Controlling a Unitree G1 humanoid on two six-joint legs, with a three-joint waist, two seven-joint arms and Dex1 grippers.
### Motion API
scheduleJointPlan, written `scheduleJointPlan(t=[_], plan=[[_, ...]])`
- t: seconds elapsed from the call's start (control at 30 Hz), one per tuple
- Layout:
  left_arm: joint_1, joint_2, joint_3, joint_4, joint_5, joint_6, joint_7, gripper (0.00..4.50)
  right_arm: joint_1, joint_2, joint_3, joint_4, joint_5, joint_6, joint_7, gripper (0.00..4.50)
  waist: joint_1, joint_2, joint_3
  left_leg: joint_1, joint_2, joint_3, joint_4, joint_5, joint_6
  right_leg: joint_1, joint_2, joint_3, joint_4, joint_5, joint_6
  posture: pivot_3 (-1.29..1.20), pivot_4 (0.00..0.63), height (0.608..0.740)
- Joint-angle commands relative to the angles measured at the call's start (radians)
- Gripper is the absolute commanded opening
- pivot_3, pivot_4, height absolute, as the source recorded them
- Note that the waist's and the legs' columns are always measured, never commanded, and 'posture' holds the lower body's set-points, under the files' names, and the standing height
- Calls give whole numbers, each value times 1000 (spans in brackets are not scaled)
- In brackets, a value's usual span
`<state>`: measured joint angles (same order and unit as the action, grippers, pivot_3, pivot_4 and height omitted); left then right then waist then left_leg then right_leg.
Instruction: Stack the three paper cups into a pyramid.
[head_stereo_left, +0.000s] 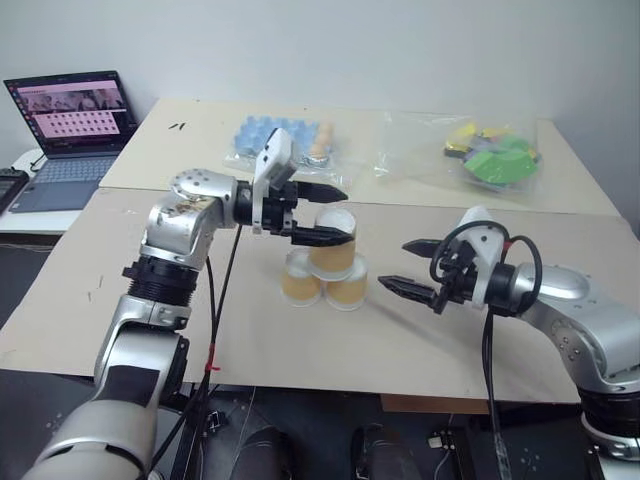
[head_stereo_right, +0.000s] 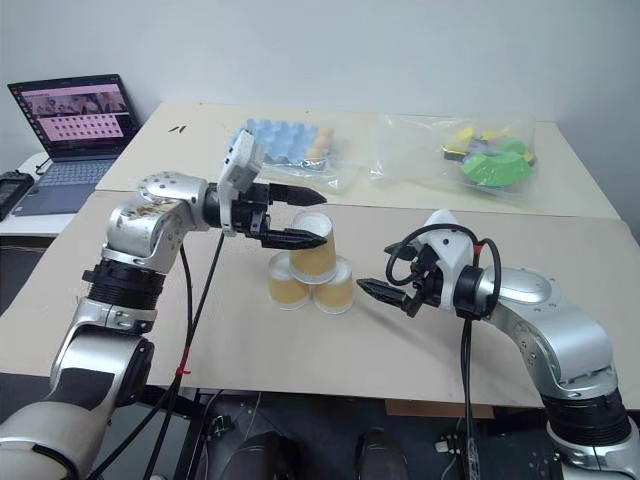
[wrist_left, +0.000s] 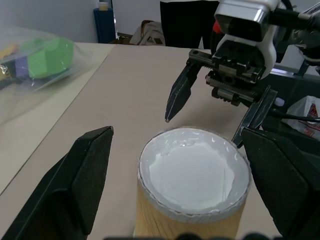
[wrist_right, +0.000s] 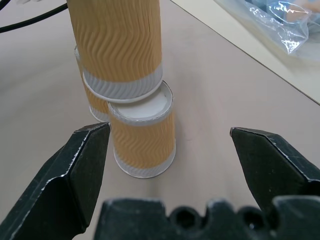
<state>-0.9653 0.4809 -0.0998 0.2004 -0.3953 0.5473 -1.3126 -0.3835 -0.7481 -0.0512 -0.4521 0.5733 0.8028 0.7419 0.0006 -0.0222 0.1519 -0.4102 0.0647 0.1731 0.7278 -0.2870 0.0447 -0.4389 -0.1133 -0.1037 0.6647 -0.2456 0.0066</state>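
Left pincer (head_stereo_left: 325, 213) stands spread around the top cup (head_stereo_left: 333, 243), its fingers clear of the cup's sides. That cup sits upside down, white bottom up, on two more inverted tan ribbed cups (head_stereo_left: 322, 283) side by side on the desk (head_stereo_left: 420, 340), below the pincer. Right pincer (head_stereo_left: 415, 266) waits spread just beside the pyramid. The farther bottom cup is mostly hidden in the right wrist view.

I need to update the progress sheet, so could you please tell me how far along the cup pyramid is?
Done: two paper cups stand upside down side by side on the table, and the third cup sits on top of both. In hand: nothing is gripped; the left gripper is open, its fingers on either side of the top cup, and the right gripper waits open beside the stack. Left: draw the left gripper clear without nudging the pyramid.
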Motion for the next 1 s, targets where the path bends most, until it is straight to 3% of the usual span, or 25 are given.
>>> scheduleJointPlan(t=[0.03, 0.2, 0.37, 0.5, 0.67, 0.83, 1.0], plan=[[8, 36, 77, -109, -52, 44, 62, 4347, -34, 9, 0, 12, -3, -38, 17, 4500, 0, 0, 0, 0, 0, 0, 0, 0, 0, 0, 0, 0, 0, 0, 0, 0, 150, 712], [19, 48, 194, -179, -123, 131, 204, 4347, -42, 15, 10, 29, -11, -53, 30, 4500, -1, 0, 0, 0, 0, -1, 0, 0, 0, 0, 0, 0, 0, 0, 0, 0, 150, 712], [95, 15, 441, -238, -131, 160, 584, 4347, -39, 12, 0, 56, -21, -67, 30, 4500, -3, 0, 0, 0, 0, -2, 0, 0, 0, 1, -1, 0, 0, 0, 0, 0, 150, 712], [266, 28, 540, -287, -42, 150, 812, 4347, 3, -41, -39, 94, -38, -79, 54, 4500, -4, 0, 0, 3, 0, -2, -1, 0, 0, 3, -1, 0, 0, 0, 0, 0, 150, 712], [513, 36, 657, -287, 32, 86, 975, 4347, 88, -135, -28, 205, -123, -144, 111, 4500, 2, -2, 1, 3, 0, -2, -1, 0, 0, 4, -1, -1, -1, 0, 0, 0, 150, 712], [621, 9, 663, -174, 126, -55, 1102, 4347, -69, 24, 70, 527, -363, -258, -171, 4500, -5, -7, 1, 5, 1, -1, 0, 0, -1, 5, -1, -1, 0, 1, -1, 0, 150, 712], [646, -77, 674, -101, 141, -169, 1208, 4347, -202, 238, -58, 815, -438, -396, -531, 4500, -5, -7, 1, 6, 2, -2, 0, 2, -3, 5, -2, -1, 2, 3, -3, 0, 150, 712]])
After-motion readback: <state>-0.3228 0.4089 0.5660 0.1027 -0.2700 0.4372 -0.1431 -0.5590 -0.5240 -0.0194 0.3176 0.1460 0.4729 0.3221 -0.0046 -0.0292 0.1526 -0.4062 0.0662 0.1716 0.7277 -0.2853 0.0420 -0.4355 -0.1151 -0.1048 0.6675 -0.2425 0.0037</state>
